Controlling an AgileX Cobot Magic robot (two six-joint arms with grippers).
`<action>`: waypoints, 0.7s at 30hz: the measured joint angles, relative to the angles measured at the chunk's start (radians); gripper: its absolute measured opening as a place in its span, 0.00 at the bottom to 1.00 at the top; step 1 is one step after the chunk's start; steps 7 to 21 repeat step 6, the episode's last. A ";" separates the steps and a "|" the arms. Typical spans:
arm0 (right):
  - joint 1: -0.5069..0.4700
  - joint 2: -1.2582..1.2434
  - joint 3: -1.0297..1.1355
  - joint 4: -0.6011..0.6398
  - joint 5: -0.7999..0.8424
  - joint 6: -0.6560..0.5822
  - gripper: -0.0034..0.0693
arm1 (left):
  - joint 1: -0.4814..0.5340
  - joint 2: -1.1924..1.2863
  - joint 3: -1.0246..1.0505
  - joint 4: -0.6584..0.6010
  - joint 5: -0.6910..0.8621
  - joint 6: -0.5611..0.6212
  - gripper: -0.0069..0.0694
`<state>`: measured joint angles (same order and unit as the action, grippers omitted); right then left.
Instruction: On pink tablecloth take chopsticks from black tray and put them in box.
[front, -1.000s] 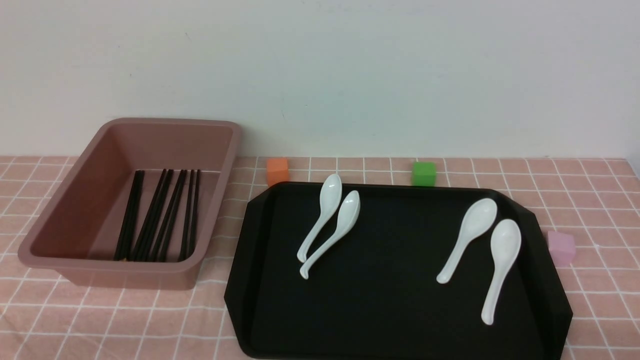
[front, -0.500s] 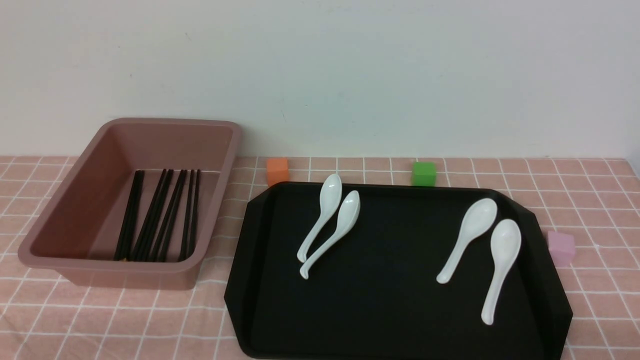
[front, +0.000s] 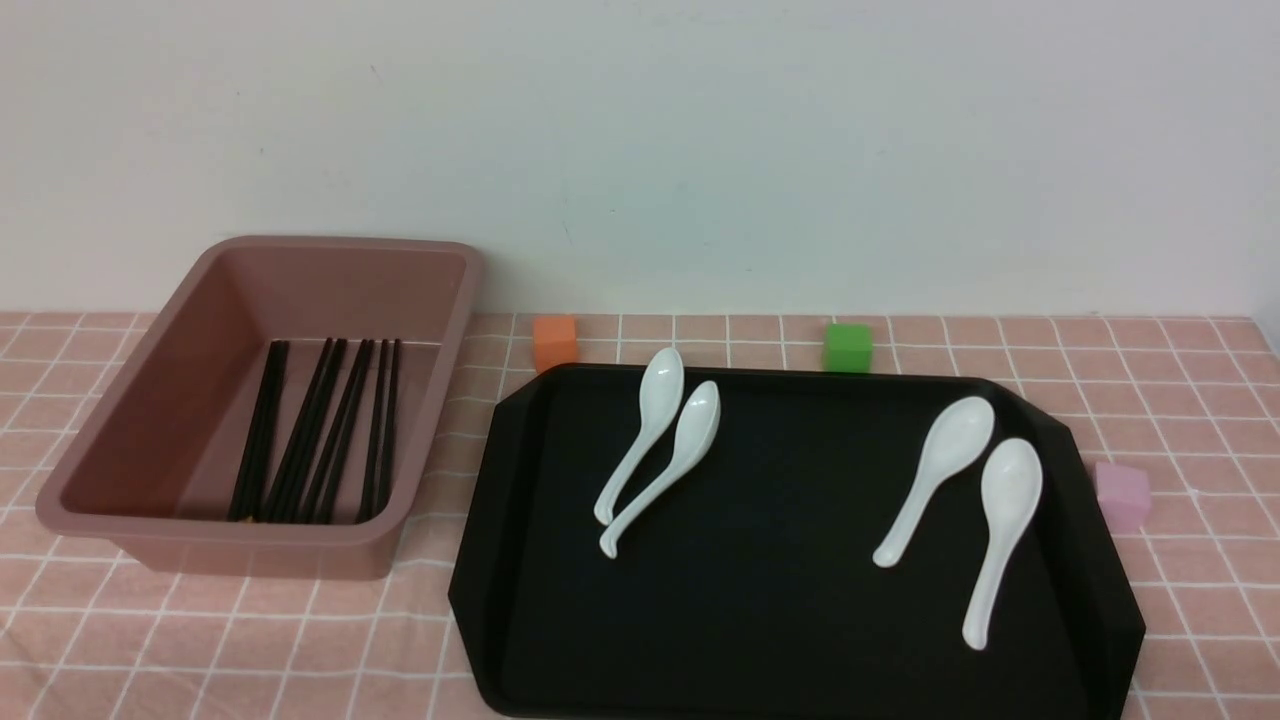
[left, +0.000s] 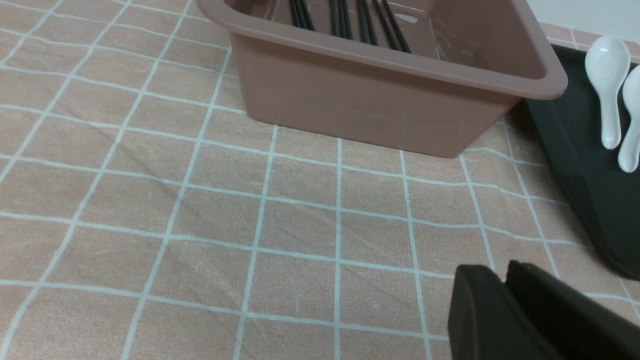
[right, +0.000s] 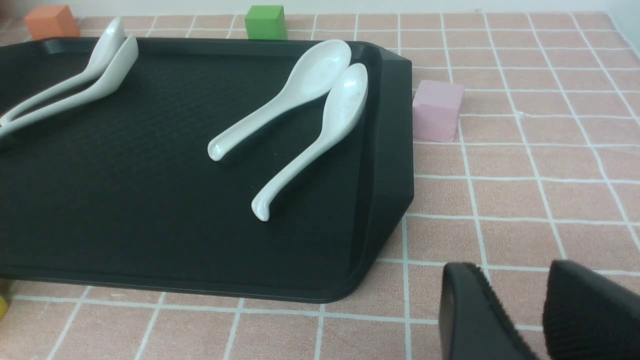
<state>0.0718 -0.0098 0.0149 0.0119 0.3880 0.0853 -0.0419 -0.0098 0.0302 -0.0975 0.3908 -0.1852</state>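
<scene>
The chopsticks (front: 318, 432) lie lengthwise in the mauve box (front: 150, 405), which stands on the pink tablecloth (front: 1180, 400) left of the black tray (front: 760, 620), a narrow strip of cloth between their rims. The tray holds only two pairs of white soup spoons (front: 655, 445). Wide bare cloth lies before the box, where the left gripper (left: 502, 280) hovers, fingers nearly together and empty. The right gripper (right: 515, 285) hangs off the tray's near right corner, fingers slightly parted, holding nothing. No writing is legible.

No visible change, front view (static)
</scene>
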 joint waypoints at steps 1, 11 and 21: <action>0.000 0.000 0.000 0.000 0.000 0.000 0.38 | 0.000 0.000 0.000 0.000 0.000 0.000 0.21; 0.000 0.000 0.000 0.000 0.000 0.000 0.38 | 0.000 0.000 0.000 0.000 0.000 0.000 0.22; 0.000 0.000 0.000 0.000 0.000 0.000 0.38 | 0.000 0.000 0.000 0.000 0.000 0.000 0.22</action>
